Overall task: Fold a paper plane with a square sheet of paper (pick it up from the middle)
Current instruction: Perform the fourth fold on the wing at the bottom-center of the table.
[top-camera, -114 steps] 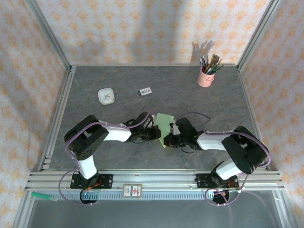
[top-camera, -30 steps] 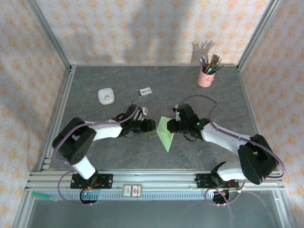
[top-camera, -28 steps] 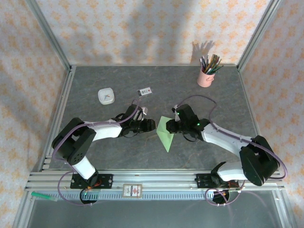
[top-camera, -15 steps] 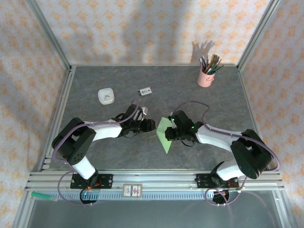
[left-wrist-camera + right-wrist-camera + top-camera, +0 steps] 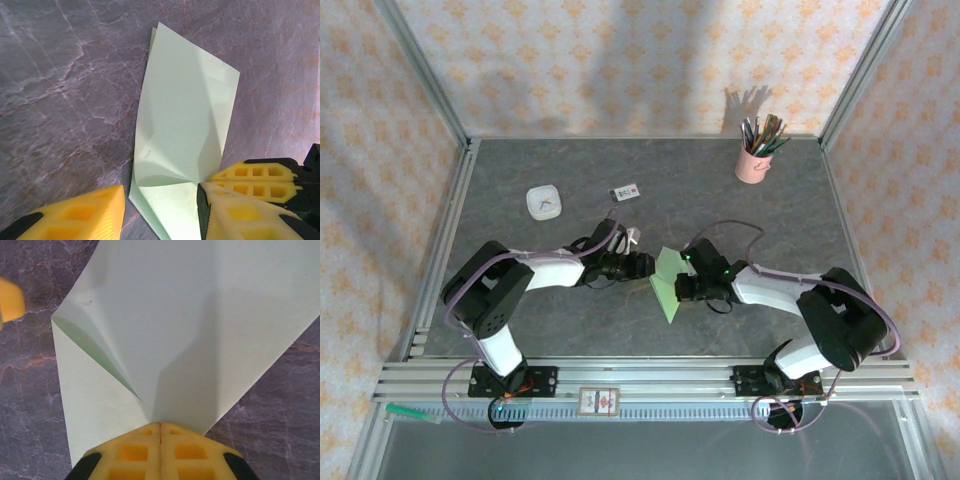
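Observation:
The pale green sheet of paper [image 5: 667, 283] lies mid-table, partly folded, with one flap lifted off the layer beneath. In the right wrist view the paper [image 5: 180, 315] spreads out from my right gripper [image 5: 160, 424], which is shut on its edge with the fingers pressed together. My right gripper [image 5: 683, 283] meets the sheet from the right. My left gripper [image 5: 642, 265] is at the sheet's left edge. In the left wrist view it [image 5: 160, 215] is open, its yellow fingers [image 5: 75, 215] straddling the paper's [image 5: 185, 115] near corner, and the right arm's fingers [image 5: 255, 177] pinch the fold.
A pink pencil cup [image 5: 754, 160] stands at the back right. A small white dish [image 5: 543, 203] and a small printed card [image 5: 625, 191] lie at the back left. Metal rails [image 5: 640, 380] run along the table's near edge.
My right gripper has shifted only slightly at the paper's right edge. My left gripper has opened partway. The flap now stands lifted.

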Tool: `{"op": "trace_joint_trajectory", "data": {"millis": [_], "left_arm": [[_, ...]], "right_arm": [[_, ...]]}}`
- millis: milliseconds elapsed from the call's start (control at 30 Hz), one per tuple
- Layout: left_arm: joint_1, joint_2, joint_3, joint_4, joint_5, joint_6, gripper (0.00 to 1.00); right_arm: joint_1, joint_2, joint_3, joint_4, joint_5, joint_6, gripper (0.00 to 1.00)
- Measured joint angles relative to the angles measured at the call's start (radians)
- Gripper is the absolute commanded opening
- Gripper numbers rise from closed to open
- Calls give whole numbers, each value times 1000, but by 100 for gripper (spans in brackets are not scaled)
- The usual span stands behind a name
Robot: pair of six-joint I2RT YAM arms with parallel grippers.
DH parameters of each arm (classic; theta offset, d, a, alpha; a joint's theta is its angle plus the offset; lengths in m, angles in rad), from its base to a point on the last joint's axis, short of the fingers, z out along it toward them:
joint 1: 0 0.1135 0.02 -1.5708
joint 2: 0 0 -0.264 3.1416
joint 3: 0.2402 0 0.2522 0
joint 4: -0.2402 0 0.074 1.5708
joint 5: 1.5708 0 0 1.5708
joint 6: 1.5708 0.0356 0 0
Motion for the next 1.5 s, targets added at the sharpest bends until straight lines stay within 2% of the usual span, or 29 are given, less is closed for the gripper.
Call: {"op": "trace_joint_trajectory", "data": {"millis": [567, 900, 1200, 1500], "left_arm": [[0, 71, 52, -14, 40, 4, 44], [-3, 78, 53, -6, 82, -14, 40], [-6, 99, 79, -6, 90, -18, 25], [-6, 109, 87, -18, 72, -9, 3]], "right_arm": [[0, 2, -6, 21, 0, 0, 4], [-1, 2, -8, 25, 0, 0, 4], [-3, 2, -8, 28, 0, 0, 4], [-7, 2, -5, 27, 0, -3, 13]]}}
